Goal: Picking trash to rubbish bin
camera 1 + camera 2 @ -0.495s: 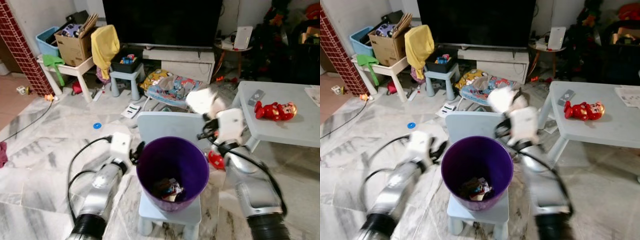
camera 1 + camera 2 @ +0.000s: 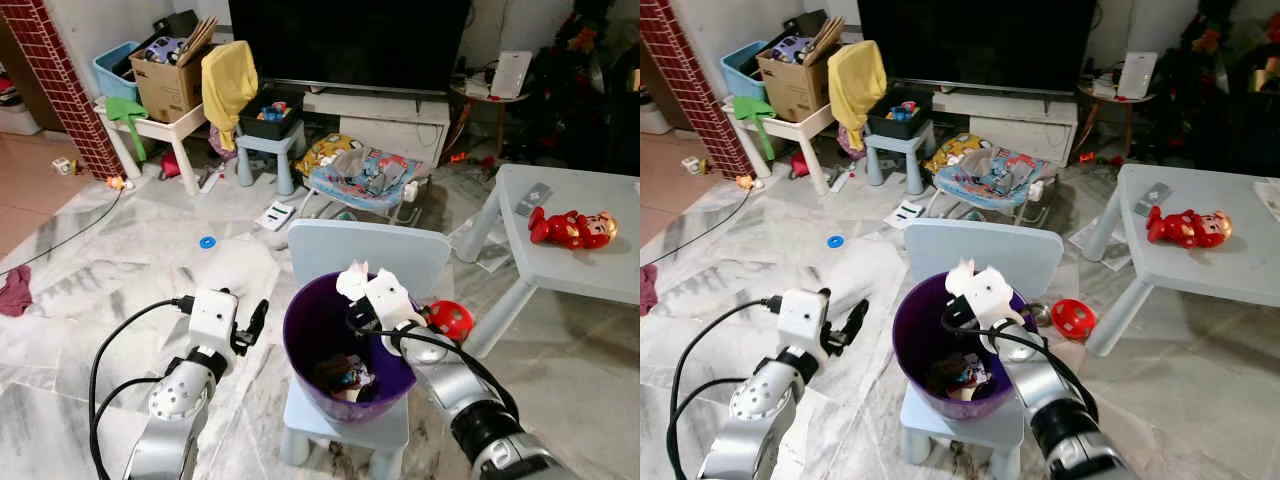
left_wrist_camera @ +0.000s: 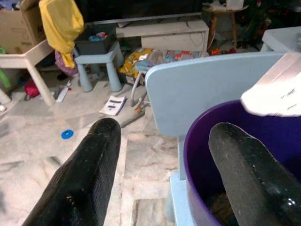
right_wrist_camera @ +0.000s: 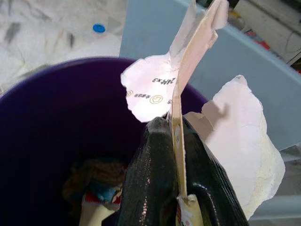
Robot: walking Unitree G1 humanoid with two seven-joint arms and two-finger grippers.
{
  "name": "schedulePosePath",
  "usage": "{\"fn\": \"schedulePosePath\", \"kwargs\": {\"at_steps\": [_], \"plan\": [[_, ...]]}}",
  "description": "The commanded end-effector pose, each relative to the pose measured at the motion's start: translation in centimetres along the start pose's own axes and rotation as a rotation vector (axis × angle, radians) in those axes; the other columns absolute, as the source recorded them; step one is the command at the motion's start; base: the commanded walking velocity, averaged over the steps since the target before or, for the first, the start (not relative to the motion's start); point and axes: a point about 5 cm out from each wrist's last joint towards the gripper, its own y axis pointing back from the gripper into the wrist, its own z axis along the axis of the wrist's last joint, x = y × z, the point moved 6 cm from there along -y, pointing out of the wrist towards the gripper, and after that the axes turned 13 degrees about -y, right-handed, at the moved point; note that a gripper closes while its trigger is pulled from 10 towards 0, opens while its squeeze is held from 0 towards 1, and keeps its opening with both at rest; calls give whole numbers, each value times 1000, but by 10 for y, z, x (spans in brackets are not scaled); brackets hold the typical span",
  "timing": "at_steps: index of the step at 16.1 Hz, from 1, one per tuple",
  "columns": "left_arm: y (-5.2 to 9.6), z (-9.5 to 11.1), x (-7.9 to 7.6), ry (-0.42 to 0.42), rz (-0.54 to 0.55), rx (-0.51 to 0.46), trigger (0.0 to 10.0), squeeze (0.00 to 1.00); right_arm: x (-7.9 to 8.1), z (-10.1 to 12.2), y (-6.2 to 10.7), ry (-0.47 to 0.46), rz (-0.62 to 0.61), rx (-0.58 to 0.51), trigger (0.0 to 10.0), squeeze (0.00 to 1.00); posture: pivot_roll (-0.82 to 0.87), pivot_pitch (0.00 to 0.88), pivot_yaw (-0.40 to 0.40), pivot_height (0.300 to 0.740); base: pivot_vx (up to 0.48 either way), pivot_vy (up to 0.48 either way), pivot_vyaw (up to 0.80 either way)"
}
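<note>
A purple rubbish bin (image 2: 305, 350) stands on a small light-blue chair (image 2: 360, 252), with trash (image 2: 343, 376) at its bottom. My right gripper (image 4: 175, 141) is shut on a torn piece of white cardboard (image 4: 155, 92) and holds it over the bin's far rim (image 2: 352, 281). My left gripper (image 2: 252, 322) is open just left of the bin, its black fingers (image 3: 89, 174) apart with nothing between them.
A grey low table (image 2: 570, 250) with a red toy figure (image 2: 570, 228) stands at the right. A red ball (image 2: 450, 318) lies on the floor beside the chair. Clutter, a stool (image 2: 268, 150) and a TV stand (image 2: 385, 112) line the back. A cable (image 2: 110, 345) trails at left.
The camera has shifted. My right gripper has come down from above the chair back to the bin's rim, still holding the white cardboard. The left gripper stays beside the bin.
</note>
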Motion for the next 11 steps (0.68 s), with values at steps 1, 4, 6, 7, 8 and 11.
{"fn": "schedulePosePath", "kwargs": {"at_steps": [1,4,6,7,8,11], "plan": [[-1,8,0,-11,-3,-9,10000,1000,0,1,-3,14,-7,-1,0,0,75,28,-10,740,0,0,0],[-1,9,0,-10,-8,0,10000,1000,5,-15,-4,31,7,49,0,0,78,29,-6,740,0,0,0],[0,9,-2,-6,-17,10,10000,1000,5,-27,-3,34,9,91,0,0,82,32,-5,740,0,0,0],[0,9,-3,1,-26,15,10000,1000,5,-28,-3,33,7,93,980,373,83,32,-5,740,0,0,0],[1,6,-8,21,-57,25,10000,1000,4,-30,-3,28,2,99,7961,1000,83,32,-5,740,0,0,0],[4,0,-38,75,-254,56,10000,1000,3,-30,-4,26,0,100,10000,1000,75,30,-4,740,0,0,0]]}}
